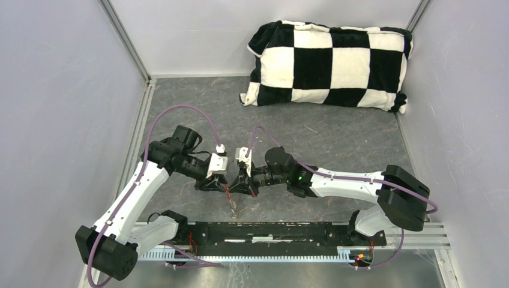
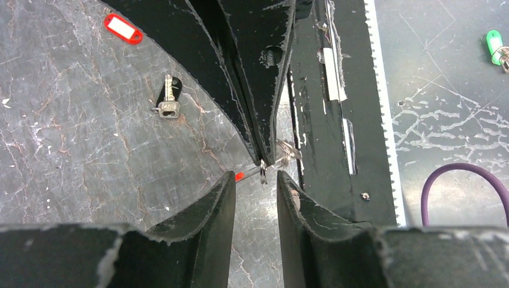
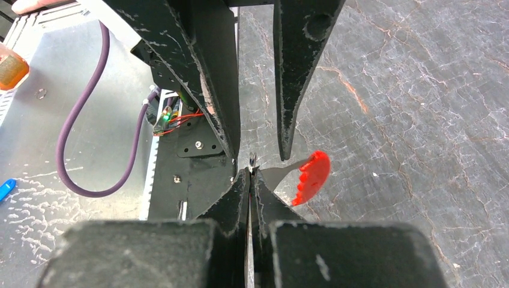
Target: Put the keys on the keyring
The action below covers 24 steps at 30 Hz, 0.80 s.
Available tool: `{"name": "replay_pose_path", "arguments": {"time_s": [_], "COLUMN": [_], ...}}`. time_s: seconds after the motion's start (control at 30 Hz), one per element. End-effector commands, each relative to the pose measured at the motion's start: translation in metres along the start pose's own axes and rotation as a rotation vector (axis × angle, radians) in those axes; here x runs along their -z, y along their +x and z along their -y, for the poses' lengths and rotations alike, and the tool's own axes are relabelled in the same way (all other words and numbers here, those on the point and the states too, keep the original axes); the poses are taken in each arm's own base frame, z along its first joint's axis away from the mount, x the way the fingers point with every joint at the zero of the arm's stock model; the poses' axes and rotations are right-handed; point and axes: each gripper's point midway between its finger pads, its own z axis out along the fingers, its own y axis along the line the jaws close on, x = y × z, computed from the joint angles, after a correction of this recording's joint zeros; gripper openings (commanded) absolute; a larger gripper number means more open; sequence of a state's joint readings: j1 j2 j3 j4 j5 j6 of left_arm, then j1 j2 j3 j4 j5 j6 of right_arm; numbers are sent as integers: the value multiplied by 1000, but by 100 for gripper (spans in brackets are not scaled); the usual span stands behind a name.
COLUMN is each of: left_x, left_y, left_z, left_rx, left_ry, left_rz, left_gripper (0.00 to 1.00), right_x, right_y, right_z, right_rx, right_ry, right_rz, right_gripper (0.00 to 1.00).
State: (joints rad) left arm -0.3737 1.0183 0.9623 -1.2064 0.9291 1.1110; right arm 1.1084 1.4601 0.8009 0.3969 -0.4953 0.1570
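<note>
Keyring [image 2: 287,150]: showing as thin silver rings, being pinched at the very tip of the right claw [image 3: 249,173], just below the middle of the left wrist view.

Reaching inward from the lower corners of the top view with both arms, elbows bent, wrists meeting tip to tip at the centre, well above the tabletop [image 1: 336,144]. Keeping the right claw clenched tight on the rings. Holding the left claw [image 2: 256,177] released, fingers standing apart on either side of the right claw's tip, gripping nothing that can be made out.

Counting two keys. Red-headed key [image 3: 312,177] lying right of centre in the right wrist view, blade pointing at the pinched rings; not telling whether threaded on. Dark-headed key [image 2: 168,99] lying flat on the tabletop, left of centre in the left wrist view, well apart from the rings. Counting also one red oval fob [image 2: 123,28] lying at upper left there, and one green tag [image 2: 493,45] at upper right.

Working over a dark grey, marbled, scratched surface, with pale grey walls [image 1: 60,90] closing in three sides and one black-and-white checkered pillow [image 1: 327,63] lying at upper right of the top view.
</note>
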Motion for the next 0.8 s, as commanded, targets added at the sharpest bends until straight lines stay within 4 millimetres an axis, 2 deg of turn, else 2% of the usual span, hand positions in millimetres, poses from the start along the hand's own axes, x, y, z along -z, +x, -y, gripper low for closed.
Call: {"name": "replay_pose_path", "arguments": {"time_s": [0.0,0.37,0.53,0.63,0.77], "left_x": [2,-6,-6,-5,-5], "left_y": [-6,4,3,-4,-2], "left_z": [6,4,-10,-14,-12], "left_rx": [-74,-34,-48,-67,-73], "left_ry": [22,-15,-98,-127,-129], "left_rz": [20,32,45,70,71], "left_gripper": [38,39,36,29,13], "right_x": [-2,-5,-7,-7,-5], "right_y": [-37,-41,-41,-40,-41], "right_z": [-7,-7,-7,-8,-8], "right_rx": [54,45,33,30,32], "right_ry": [-28,-29,-34,-36,-35], "right_rz": [87,98,99,99,103], "right_gripper": [0,0,0,0,0]}}
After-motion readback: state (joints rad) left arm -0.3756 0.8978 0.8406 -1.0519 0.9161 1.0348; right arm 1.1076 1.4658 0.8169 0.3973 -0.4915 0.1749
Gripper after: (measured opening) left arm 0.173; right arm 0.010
